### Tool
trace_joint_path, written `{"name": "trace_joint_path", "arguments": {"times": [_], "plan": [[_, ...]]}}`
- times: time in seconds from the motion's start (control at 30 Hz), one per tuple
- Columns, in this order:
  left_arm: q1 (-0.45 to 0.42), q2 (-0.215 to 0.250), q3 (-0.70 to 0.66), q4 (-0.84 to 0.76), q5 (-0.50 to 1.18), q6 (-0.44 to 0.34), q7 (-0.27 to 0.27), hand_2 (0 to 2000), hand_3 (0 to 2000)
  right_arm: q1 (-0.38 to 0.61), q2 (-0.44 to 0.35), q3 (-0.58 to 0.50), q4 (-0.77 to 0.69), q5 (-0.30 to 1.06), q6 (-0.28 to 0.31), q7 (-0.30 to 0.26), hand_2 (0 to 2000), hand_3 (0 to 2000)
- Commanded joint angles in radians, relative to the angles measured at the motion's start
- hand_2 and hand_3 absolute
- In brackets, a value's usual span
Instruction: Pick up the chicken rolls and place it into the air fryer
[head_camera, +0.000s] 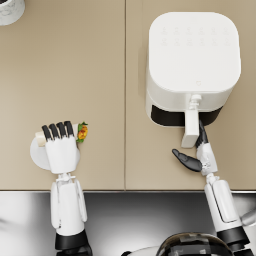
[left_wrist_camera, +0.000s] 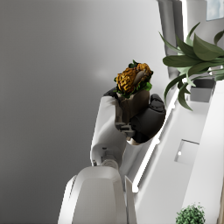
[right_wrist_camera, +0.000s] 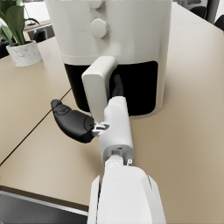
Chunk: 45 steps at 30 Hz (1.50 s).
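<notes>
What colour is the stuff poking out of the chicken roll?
Orange-yellow with green leaves, on the chicken roll held by the left hand; clearest in the left wrist view.

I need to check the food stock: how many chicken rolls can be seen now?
1. The chicken roll is held in the left robot hand, above a white plate. More could be hidden inside the air fryer.

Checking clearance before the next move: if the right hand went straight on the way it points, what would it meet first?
The right hand is already at the air fryer handle; straight on lies the dark drawer front behind it, though contact depth is unclear.
</notes>
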Motion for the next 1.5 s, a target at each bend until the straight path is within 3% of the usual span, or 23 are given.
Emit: {"name": "trace_joint_path", "arguments": {"times": [0.03, 0.2, 0.23, 0.27, 0.4, 0.43, 0.47, 0.67, 0.77, 0.8, 0.9, 0.93, 0.97, 1.23, 1.37, 1.5], "plan": [[0.029, -0.002, 0.0, -0.029, 0.0, 0.0, 0.0, 2000, 2000, 0.031, -0.012, 0.025, -0.045, 0.0, -0.009, 0.0, 0, 0], [0.025, 0.003, 0.018, -0.049, 0.0, 0.0, 0.0, 2000, 2000, 0.065, -0.019, 0.07, -0.117, 0.003, -0.048, 0.001, 0, 0], [0.031, 0.003, 0.023, -0.047, 0.0, -0.001, 0.0, 2000, 2000, 0.077, -0.021, 0.083, -0.135, 0.004, -0.053, 0.002, 1361, 327], [0.034, 0.004, 0.026, -0.049, 0.0, -0.001, 0.0, 2000, 2000, 0.082, -0.019, 0.1, -0.135, 0.005, -0.066, 0.002, 2000, 653], [0.019, 0.009, 0.027, -0.036, 0.0, -0.001, 0.0, 2000, 2000, 0.119, -0.014, 0.192, -0.124, 0.009, -0.167, 0.005, 2000, 1960], [0.021, 0.009, 0.028, -0.037, 0.0, -0.001, 0.0, 2000, 2000, 0.126, -0.008, 0.216, -0.114, 0.011, -0.161, 0.004, 2000, 2000], [0.048, 0.008, 0.031, -0.042, 0.0, -0.001, 0.0, 2000, 2000, 0.132, 0.011, 0.26, -0.1, 0.012, -0.125, 0.004, 2000, 2000], [0.057, 0.015, 0.09, -0.053, -0.001, -0.001, 0.0, 2000, 2000, 0.101, 0.217, 0.49, 0.157, 0.009, -0.155, -0.005, 2000, 2000], [0.088, 0.026, 0.152, -0.047, -0.001, -0.001, 0.0, 2000, 2000, 0.129, 0.315, 0.6, 0.262, 0.008, -0.084, 0.0, 2000, 2000], [0.096, 0.03, 0.168, -0.053, -0.001, -0.001, 0.0, 2000, 2000, 0.016, 0.227, 0.455, 0.282, 0.008, -0.068, 0.002, 2000, 2000], [0.13, 0.049, 0.224, -0.057, -0.001, -0.001, 0.0, 2000, 2000, -0.009, 0.266, 0.505, 0.359, 0.007, -0.06, -0.001, 2000, 2000], [0.135, 0.053, 0.233, -0.059, -0.001, -0.001, 0.0, 2000, 2000, 0.054, 0.335, 0.607, 0.378, 0.007, -0.07, -0.002, 2000, 2000], [0.149, 0.071, 0.294, -0.082, -0.001, -0.001, 0.0, 2000, 2000, -0.044, 0.334, 0.592, 0.475, 0.006, -0.077, -0.001, 2000, 2000], [0.164, 0.11, 0.382, -0.14, -0.352, -0.003, -0.001, 2000, 2000, -0.132, 0.331, 0.604, 0.553, 0.005, -0.123, 0.003, 2000, 2000], [0.235, 0.184, 0.441, -0.115, -0.434, -0.003, -0.001, 2000, 2000, -0.187, 0.282, 0.604, 0.573, 0.004, -0.142, 0.002, 2000, 2000], [0.308, 0.29, 0.47, -0.049, -0.455, -0.003, 0.0, 2000, 2000, -0.232, 0.248, 0.604, 0.585, 0.004, -0.174, 0.001, 2000, 2000]]}}
